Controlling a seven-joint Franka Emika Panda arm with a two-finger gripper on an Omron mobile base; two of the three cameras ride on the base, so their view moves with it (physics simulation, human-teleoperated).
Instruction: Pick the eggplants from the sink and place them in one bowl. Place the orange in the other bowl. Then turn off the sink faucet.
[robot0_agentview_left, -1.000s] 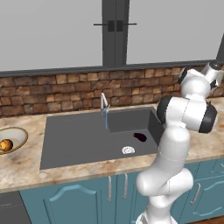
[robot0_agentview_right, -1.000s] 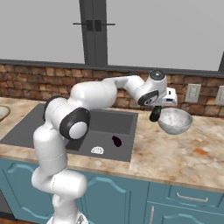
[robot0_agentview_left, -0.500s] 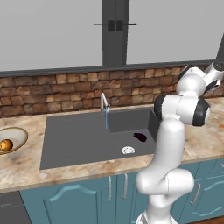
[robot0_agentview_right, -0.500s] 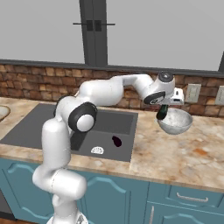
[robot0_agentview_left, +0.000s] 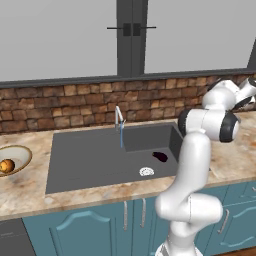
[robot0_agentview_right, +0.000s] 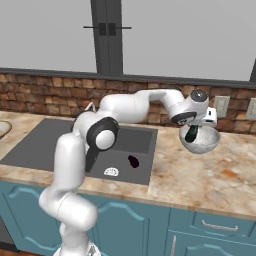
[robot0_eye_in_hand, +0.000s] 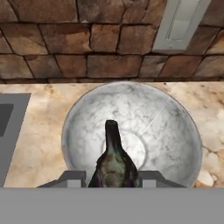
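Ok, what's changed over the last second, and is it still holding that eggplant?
The gripper swung further right, carrying its eggplant from beside the grey speckled bowl to above its hollow. It is still shut on that eggplant; nothing let go. Unchanged: the second eggplant lies in the sink, the orange sits in the tan-rimmed bowl, and the faucet still runs.

Even, flat rendered light throughout, bright, no clear source. Soft faint shadows inside the sink (robot0_agentview_left: 95, 160) basin. Slight sheen on the arm's white shell. Everything sharp, no blur, no glare, no edge distortion.
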